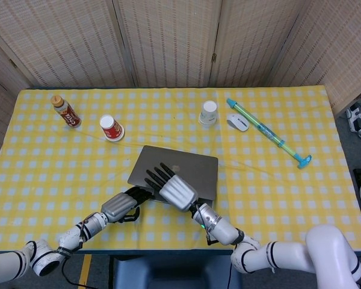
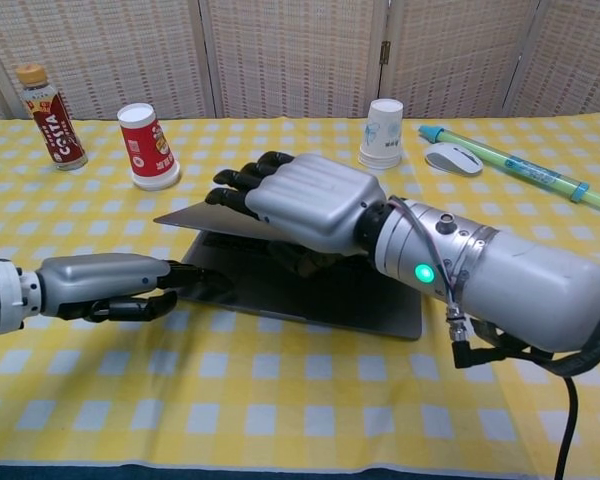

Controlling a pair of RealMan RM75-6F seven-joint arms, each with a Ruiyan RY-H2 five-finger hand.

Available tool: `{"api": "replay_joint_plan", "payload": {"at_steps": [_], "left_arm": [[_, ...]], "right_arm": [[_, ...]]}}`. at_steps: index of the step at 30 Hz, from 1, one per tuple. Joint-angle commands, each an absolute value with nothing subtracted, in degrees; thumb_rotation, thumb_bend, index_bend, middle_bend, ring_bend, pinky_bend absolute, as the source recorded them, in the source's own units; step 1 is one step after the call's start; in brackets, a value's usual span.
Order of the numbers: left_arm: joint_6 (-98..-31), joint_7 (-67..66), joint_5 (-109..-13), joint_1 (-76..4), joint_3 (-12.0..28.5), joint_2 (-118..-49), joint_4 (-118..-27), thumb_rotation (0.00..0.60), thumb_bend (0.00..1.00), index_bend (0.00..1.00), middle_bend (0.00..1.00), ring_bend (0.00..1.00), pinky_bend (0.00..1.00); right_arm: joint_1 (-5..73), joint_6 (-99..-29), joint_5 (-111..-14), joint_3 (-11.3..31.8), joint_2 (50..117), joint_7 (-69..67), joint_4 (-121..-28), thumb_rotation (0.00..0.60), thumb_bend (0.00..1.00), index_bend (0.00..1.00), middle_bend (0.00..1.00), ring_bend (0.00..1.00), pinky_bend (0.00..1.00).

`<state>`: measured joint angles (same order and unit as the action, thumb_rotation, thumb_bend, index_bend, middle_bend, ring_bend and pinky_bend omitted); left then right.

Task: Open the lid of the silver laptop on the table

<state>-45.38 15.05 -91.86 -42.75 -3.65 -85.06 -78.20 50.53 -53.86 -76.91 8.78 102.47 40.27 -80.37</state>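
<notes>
The silver laptop (image 1: 189, 167) lies mid-table with its lid (image 2: 192, 219) raised a little at the front, a dark gap showing above the base (image 2: 365, 312). My right hand (image 2: 308, 201) grips the lid's front edge, fingers spread on top and thumb tucked under it; in the head view the right hand (image 1: 174, 190) covers the middle of the laptop's front edge. My left hand (image 2: 115, 286) lies low on the tablecloth, its fingers stretched out with the tips on the base's left front corner, just inside the gap. In the head view the left hand (image 1: 123, 205) meets the laptop's near-left edge.
A brown drink bottle (image 2: 47, 103) and an upturned red paper cup (image 2: 148, 146) stand at the back left. A white cup (image 2: 382, 133), a white mouse (image 2: 452, 158) and a long green-blue stick (image 2: 525, 172) lie at the back right. Yellow checked cloth covers the table (image 1: 301, 205).
</notes>
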Motion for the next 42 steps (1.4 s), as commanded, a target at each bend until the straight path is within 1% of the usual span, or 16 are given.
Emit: {"api": "replay_joint_plan", "payload": {"at_steps": [1, 16, 22, 42], "left_arm": [[-45.55, 15.1, -91.78, -42.78, -3.86, -84.9, -78.3, 0.0, 0.83, 0.04, 0.09, 0.0, 0.0], [-45.81, 14.91, -91.37, -43.42, -4.63, -84.4, -79.0, 0.0, 0.83, 0.04, 0.09, 0.0, 0.0], [-45.69, 14.88, -91.03, -43.61, -4.78, -84.53, -78.88, 0.0, 0.83, 0.04, 0.09, 0.0, 0.0], [-45.07, 13.83, -90.15, -44.44, -4.79, -85.16, -78.6, 0.0, 0.83, 0.04, 0.09, 0.0, 0.0]], "right_arm": [[50.53, -54.29, -76.9, 9.0, 102.15, 40.32, -80.66, 0.6, 0.65, 0.0, 0.0, 0.0, 0.0], [50.29, -56.42, -73.99, 11.96, 98.23, 40.47, -82.6, 0.6, 0.65, 0.0, 0.0, 0.0, 0.0], [50.2, -56.93, -72.86, 12.41, 97.24, 40.15, -82.69, 0.6, 0.65, 0.0, 0.0, 0.0, 0.0], [51.29, -57.66, -68.76, 14.87, 95.06, 39.29, -80.74, 0.6, 0.65, 0.0, 0.0, 0.0, 0.0]]}}
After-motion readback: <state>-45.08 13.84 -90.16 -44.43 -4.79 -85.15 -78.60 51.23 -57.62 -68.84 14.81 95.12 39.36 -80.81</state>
